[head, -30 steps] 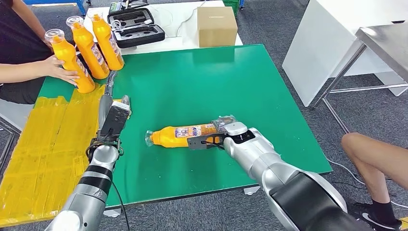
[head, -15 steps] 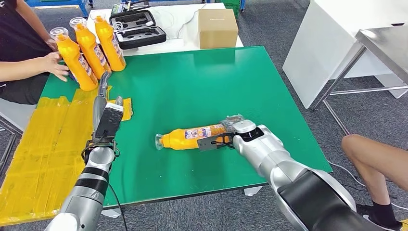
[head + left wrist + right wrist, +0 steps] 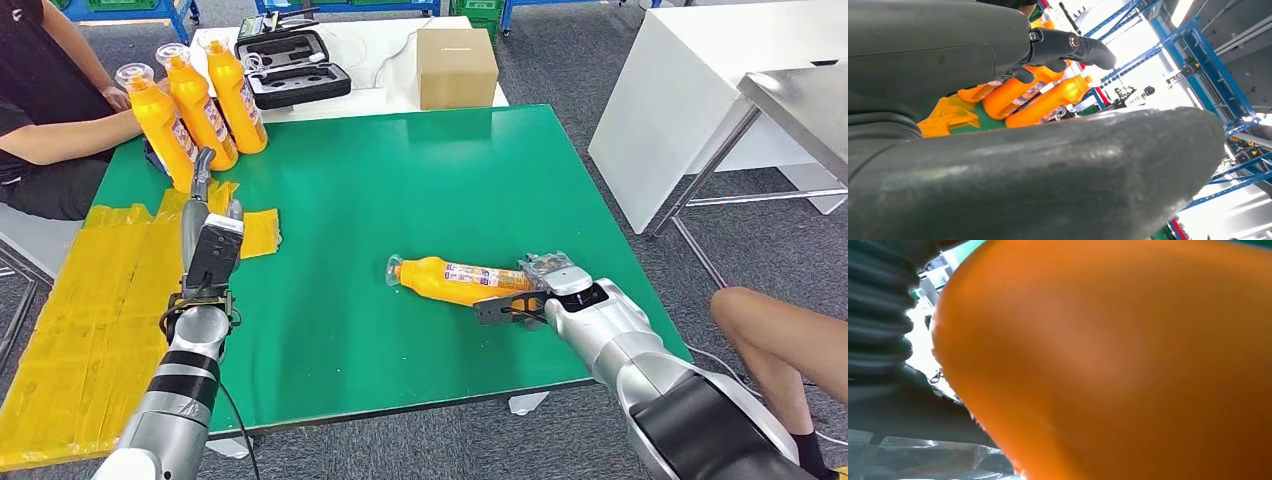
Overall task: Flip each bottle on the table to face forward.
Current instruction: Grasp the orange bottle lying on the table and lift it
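An orange bottle [image 3: 450,280] with a clear cap lies on its side on the green table [image 3: 400,180], cap toward the left. My right hand [image 3: 545,292] grips its base end near the table's front right. The right wrist view looks at the bottle's orange body [image 3: 1123,365] from very close. Three more orange bottles [image 3: 200,100] stand upright at the far left corner. My left hand [image 3: 205,235] stretches out toward them, fingers [image 3: 1068,47] extended and holding nothing, a little short of the bottles [image 3: 1043,100].
A person [image 3: 50,130] sits at the far left with an arm beside the upright bottles. Yellow sheeting [image 3: 90,300] covers the table's left side. A cardboard box [image 3: 456,67] and black case [image 3: 295,68] lie behind. A person's leg [image 3: 780,340] is at the right.
The view has shifted. My right hand has dragged the lying bottle to the right along the table and swung its cap end a little farther away. The person's hand moved behind the nearest upright bottle.
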Robot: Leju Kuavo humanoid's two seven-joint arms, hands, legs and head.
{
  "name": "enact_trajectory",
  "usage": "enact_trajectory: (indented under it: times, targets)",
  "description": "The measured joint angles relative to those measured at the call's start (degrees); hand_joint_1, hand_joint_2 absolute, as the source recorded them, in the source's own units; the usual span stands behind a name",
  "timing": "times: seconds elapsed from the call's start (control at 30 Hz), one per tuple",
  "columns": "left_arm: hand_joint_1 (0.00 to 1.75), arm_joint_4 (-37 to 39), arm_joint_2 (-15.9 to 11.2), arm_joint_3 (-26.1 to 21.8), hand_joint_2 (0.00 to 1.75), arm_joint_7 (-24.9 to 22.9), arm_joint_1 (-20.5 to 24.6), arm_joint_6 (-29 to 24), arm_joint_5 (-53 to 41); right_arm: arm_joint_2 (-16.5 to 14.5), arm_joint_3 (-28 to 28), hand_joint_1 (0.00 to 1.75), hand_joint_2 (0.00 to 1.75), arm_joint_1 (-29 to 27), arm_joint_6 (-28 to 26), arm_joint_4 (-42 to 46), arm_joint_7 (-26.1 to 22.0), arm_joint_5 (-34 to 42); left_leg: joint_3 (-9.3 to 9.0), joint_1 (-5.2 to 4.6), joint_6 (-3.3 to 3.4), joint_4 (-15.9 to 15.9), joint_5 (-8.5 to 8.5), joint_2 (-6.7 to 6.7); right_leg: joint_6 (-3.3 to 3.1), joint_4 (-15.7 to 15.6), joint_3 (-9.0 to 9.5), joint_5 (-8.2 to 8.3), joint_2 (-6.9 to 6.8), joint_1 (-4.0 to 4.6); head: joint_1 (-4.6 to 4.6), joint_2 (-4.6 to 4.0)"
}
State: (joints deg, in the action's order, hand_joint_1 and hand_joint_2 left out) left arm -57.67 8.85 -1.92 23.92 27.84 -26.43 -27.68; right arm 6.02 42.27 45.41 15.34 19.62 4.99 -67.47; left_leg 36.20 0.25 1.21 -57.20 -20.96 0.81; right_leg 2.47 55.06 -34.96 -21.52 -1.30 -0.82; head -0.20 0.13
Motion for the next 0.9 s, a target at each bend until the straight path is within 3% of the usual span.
enact_trajectory:
  times: [0.57, 0.9]
  targets:
    - [0.0, 0.0, 0.0, 0.0, 0.0, 0.6, 0.3, 0.1, 1.5, 0.1, 1.1, 0.0, 0.0, 3.1, 6.4, 0.2, -5.1, 1.9, 0.15, 0.0, -0.06, 0.0, -0.06, 0.36, -0.01, 0.0, 0.33, 0.2, 0.39, 0.02, 0.01, 0.0]
    - [0.0, 0.5, -0.2, 0.0, 0.0, 2.4, 0.3, 0.3, 3.0, 0.8, 1.2, 0.0, 0.0, 9.0, 19.8, 0.4, -13.2, 7.6, 0.81, -0.02, 0.0, 0.0, 0.08, 0.38, 0.1, 0.1, -0.28, 0.74, 0.39, 0.01, -0.01, 0.0]
